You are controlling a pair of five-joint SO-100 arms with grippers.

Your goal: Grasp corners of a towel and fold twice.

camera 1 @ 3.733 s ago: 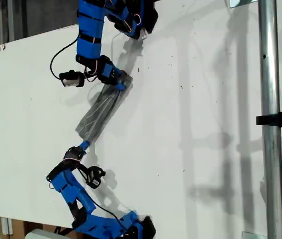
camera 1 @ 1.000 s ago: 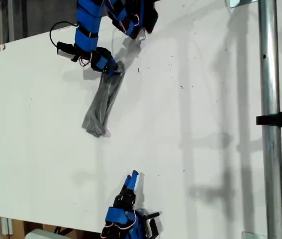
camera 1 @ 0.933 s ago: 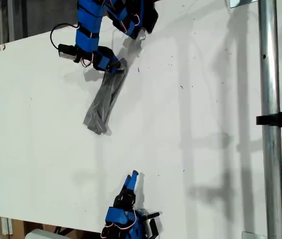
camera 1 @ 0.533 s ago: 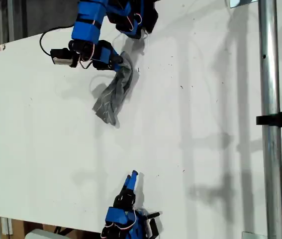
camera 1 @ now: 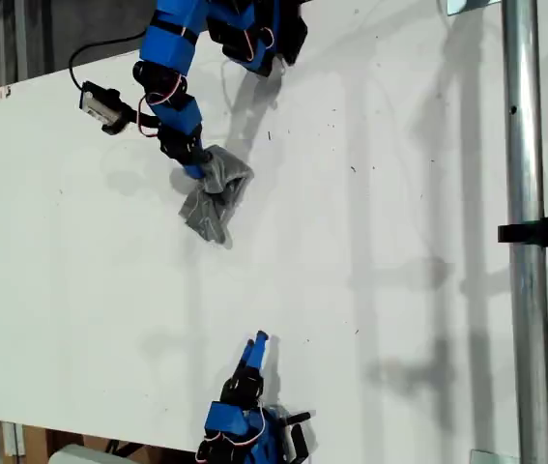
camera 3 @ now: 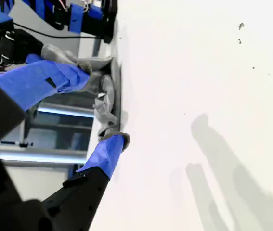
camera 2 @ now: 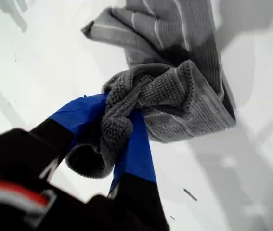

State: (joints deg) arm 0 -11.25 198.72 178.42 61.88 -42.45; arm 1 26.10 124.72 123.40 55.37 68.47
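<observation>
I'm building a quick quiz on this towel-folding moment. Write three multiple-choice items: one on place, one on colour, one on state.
1. Where is the towel in the exterior view?
A. upper left part of the table
B. lower right corner
C. against the metal pole

2. What colour is the towel?
A. red
B. grey with pale stripes
C. plain white

3. What is my first gripper doing?
A. hanging open
B. shut on the towel
C. pressing bare table

Answers:
1 A, it lies bunched by the upper arm.
2 B, the first wrist view shows it.
3 B, cloth is pinched between its blue fingers.
</observation>
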